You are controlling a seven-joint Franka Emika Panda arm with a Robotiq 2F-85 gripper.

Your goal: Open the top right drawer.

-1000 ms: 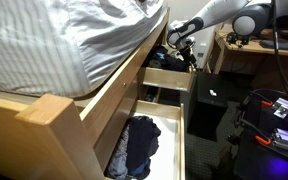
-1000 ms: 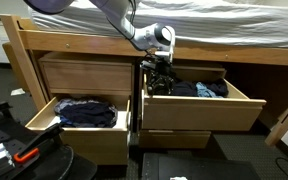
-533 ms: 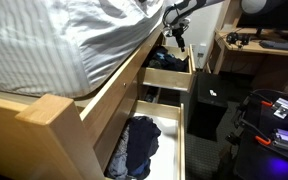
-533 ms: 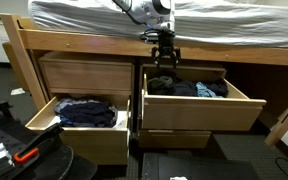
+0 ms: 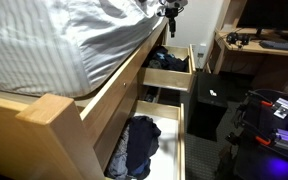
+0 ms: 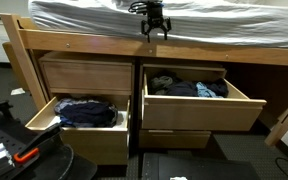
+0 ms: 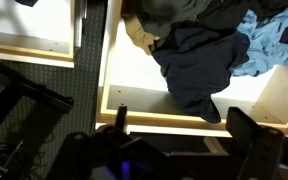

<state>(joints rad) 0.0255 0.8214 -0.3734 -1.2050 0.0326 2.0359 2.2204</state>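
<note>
The top right drawer [image 6: 199,112] is a light tan wooden box and stands pulled out, with dark and light blue clothes inside. It also shows in an exterior view [image 5: 167,78]. My gripper [image 6: 152,24] is open and empty. It hangs above the drawer at the height of the mattress edge, apart from the drawer, and also shows near the bed's upper rail [image 5: 168,9]. In the wrist view the two fingers [image 7: 184,125] are spread wide at the drawer's front edge.
The lower left drawer [image 6: 79,115] is open with dark blue clothes, also seen in both exterior views. The top left drawer [image 6: 84,72] is shut. The mattress [image 6: 224,20] lies above. A desk [image 5: 264,45] and a black box [image 5: 212,100] stand beside the bed.
My gripper has risen from the open top right drawer up to the mattress edge. The drawer has stayed pulled out.
</note>
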